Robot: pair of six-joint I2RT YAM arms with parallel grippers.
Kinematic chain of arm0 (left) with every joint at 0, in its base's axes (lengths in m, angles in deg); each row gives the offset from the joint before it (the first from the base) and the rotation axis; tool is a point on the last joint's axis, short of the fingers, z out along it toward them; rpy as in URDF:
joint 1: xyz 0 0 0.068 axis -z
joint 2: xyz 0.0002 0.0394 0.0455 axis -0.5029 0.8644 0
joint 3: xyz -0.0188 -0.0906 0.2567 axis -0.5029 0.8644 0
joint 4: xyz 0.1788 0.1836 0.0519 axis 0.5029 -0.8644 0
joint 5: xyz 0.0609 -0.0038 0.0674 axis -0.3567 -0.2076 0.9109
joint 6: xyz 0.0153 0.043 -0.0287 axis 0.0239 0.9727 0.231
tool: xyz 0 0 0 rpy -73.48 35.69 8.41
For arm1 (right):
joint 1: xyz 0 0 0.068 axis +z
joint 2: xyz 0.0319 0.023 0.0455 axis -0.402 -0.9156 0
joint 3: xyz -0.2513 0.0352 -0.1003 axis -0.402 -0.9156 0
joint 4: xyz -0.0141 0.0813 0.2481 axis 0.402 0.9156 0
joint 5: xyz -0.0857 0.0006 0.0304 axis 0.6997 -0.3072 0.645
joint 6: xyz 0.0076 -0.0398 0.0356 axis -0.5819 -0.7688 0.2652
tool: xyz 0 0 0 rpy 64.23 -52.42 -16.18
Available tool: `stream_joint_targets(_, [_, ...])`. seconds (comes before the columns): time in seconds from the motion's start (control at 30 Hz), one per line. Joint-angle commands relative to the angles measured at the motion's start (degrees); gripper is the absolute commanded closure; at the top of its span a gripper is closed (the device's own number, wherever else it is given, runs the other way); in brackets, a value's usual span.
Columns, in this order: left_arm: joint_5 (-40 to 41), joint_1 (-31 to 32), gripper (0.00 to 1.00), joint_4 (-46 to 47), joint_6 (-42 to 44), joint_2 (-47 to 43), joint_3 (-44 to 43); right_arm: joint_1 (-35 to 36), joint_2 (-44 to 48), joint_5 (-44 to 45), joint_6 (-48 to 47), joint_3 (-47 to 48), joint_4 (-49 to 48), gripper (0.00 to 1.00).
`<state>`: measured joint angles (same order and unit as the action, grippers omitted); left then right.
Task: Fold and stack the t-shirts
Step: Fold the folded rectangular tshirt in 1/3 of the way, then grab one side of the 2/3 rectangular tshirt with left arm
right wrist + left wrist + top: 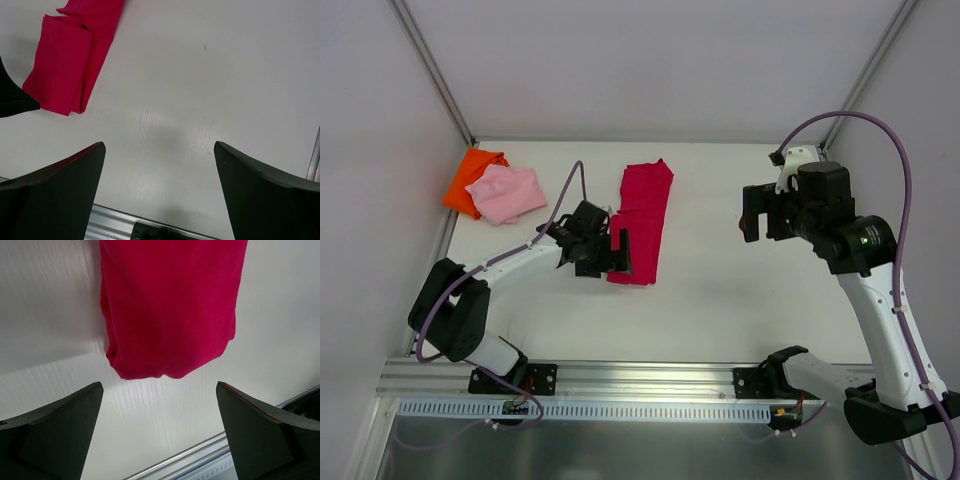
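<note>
Hovering over the white table (720, 300), the left gripper (616, 252) is at the near-left edge of the crimson t-shirt (642, 222), jaws spread wide with nothing between them. From the left wrist view, that gripper (159, 386) has both dark fingers (60, 430) well apart, and the rounded end of the crimson t-shirt (170, 305) lies flat on the table just ahead of them, not touched by either finger.

The crimson shirt lies as a long narrow strip in the middle of the table, running from the far side toward the arms. Its near end looks doubled over on itself.

Over on the right, the right gripper (752, 213) is up above the right side of the table, well apart from the cloth, jaws open and empty. Its own camera confirms it: the right gripper (160, 146) shows only bare white table between its fingers (55, 195), with the crimson t-shirt (65, 65) off in the upper left corner of the view.

Far-left corner now: the light pink t-shirt (507, 192), a small folded bundle, lies on top of the bright orange t-shirt (468, 180), which pokes out from under it on the left and far sides. Both sit well apart from the crimson one.
</note>
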<state>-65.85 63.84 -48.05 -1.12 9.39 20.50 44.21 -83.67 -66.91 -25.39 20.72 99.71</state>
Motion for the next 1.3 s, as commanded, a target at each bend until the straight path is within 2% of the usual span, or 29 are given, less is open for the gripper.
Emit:
stream_joint_targets(0.0, [-0.48, -0.51, 0.01, 5.69, -1.11, -1.29, 1.33, 0.32, 0.78, 0.11, 0.06, 1.16, -0.57, 0.04])
stream_joint_targets(0.53, [-2.5, -0.51, 0.01, 11.32, -2.43, 10.04, -0.78, 0.32, 0.26, 0.99, -0.65, 3.19, 0.92, 0.03])
stream_joint_targets(0.8, [-5.57, -0.51, 0.03, 13.95, -4.1, 11.01, 2.03, 0.32, -0.27, 1.69, -1.08, 3.54, 1.19, 0.04])
stream_joint_targets(0.9, [-5.93, -0.51, 0.28, 14.22, -5.67, 10.31, 2.82, 0.32, -0.44, 1.87, -1.17, 3.45, 1.1, 0.03])
stream_joint_targets(0.93, [-5.84, -0.51, 0.41, 14.22, -6.03, 9.53, 3.0, 0.32, -0.36, 1.96, -1.09, 3.45, 0.93, 0.03])
stream_joint_targets(1.03, [-6.28, -0.51, 0.55, 13.26, -6.65, 7.68, 3.09, 0.32, -0.44, 2.48, -1.17, 3.19, 0.84, 0.04])
stream_joint_targets(1.07, [-6.8, -0.51, 0.65, 12.91, -7.0, 6.63, 3.17, 0.32, -0.45, 2.57, -1.26, 3.1, 0.75, 0.04])
stream_joint_targets(1.1, [-6.98, -0.51, 0.71, 12.56, -7.09, 6.1, 3.17, 0.32, -0.36, 2.49, -1.26, 3.19, 0.66, 0.03])
stream_joint_targets(1.13, [-6.98, -0.51, 0.86, 12.2, -7.09, 5.66, 3.35, 0.32, -0.27, 2.66, -1.35, 3.19, 0.57, 0.03])
stream_joint_targets(1.17, [-6.9, -0.51, 0.95, 11.77, -7.09, 5.22, 3.18, 0.32, -0.27, 2.75, -1.26, 3.19, 0.49, 0.04])
stream_joint_targets(1.2, [-6.9, -0.51, 1.0, 10.98, -7.09, 4.6, 2.91, 0.32, -0.36, 2.75, -1.26, 3.19, 0.4, 0.04])
stream_joint_targets(1.27, [-8.12, -0.51, 1.0, 10.27, -6.91, 3.2, 2.47, 0.32, -0.53, 2.4, -1.26, 3.19, 0.13, 0.03])
